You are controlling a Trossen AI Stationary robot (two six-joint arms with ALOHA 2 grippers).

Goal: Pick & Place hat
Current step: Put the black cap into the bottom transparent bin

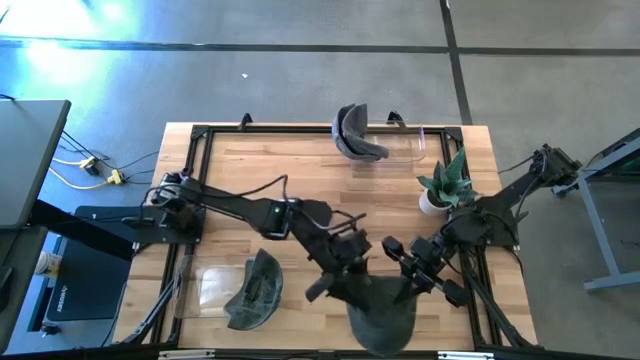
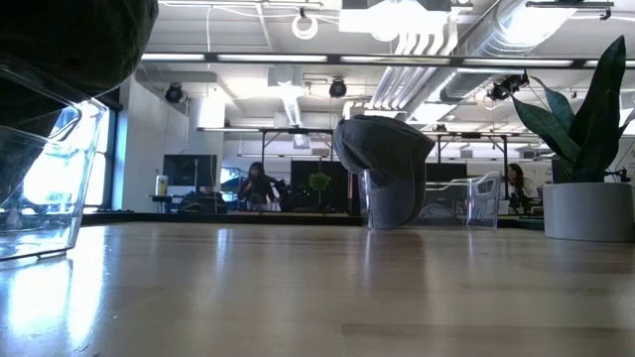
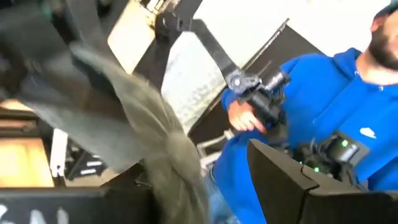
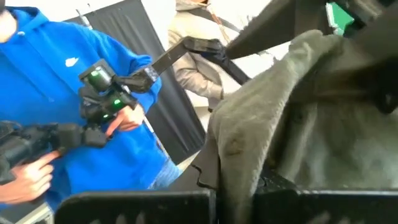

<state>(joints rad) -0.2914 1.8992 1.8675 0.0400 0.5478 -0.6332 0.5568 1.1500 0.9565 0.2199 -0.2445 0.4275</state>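
A dark olive hat (image 1: 382, 312) hangs in the air over the table's near edge, between my two grippers. My left gripper (image 1: 335, 272) reaches in from the table's left and is on the hat's left side. My right gripper (image 1: 408, 272) comes from the right and is shut on its right side. In the left wrist view the hat's cloth (image 3: 155, 137) (image 4: 273, 106) fills only the left part, in the right wrist view the right half. My left gripper has the hat's cloth at its left edge (image 3: 177, 180) running down between its two fingers, which come level from the table's left. The view is blurred, so layers cannot be told. The hat is lifted clear of the table. My right gripper pinches a fold of the hat's cloth (image 4: 233, 174) on its right side between its two fingers, coming level from the table's right. The cloth bunches up above the fingers. The hat is clear of the table and hangs from my right gripper's hold.
A second hat (image 1: 255, 290) lies on a clear plastic stand (image 2: 40, 178) at the near left. A third hat (image 2: 387, 169) sits on a clear stand at the far middle. A potted plant (image 1: 445, 185) stands at the right. A person in blue stands beyond the near edge (image 4: 56, 74).
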